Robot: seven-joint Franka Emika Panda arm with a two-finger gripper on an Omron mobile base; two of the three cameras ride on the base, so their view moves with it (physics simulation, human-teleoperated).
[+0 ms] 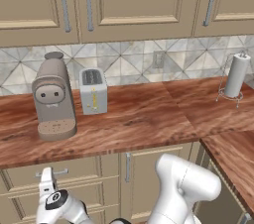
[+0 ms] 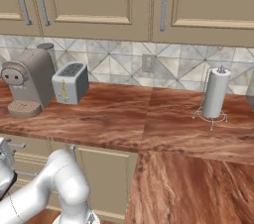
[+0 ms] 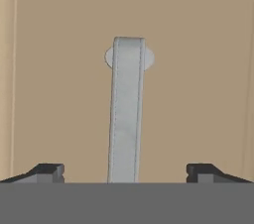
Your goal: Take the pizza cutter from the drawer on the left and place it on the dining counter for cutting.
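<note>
Your hand (image 3: 125,171) is wide open, and the drawer (image 3: 198,69) handle (image 3: 127,114) runs lengthwise dead centre between the fingertips, straight ahead.

A grey pod coffee machine (image 1: 53,98) stands on the left of the wood-grain desk (image 1: 144,119), near the back. Just to its right, slightly farther back, sits a pale two-slot toaster (image 1: 93,90) with a yellow mark on its near end. Well apart on the right, a white paper-towel roll (image 1: 236,76) stands upright in a thin wire holder. The desk turns a corner and runs nearer along the right side. Behind it is a grey and beige triangle-patterned tile backsplash (image 1: 124,62) with a wall outlet (image 1: 158,59). Above hang beige upper cabinets (image 1: 134,0) with vertical silver bar handles.
</note>
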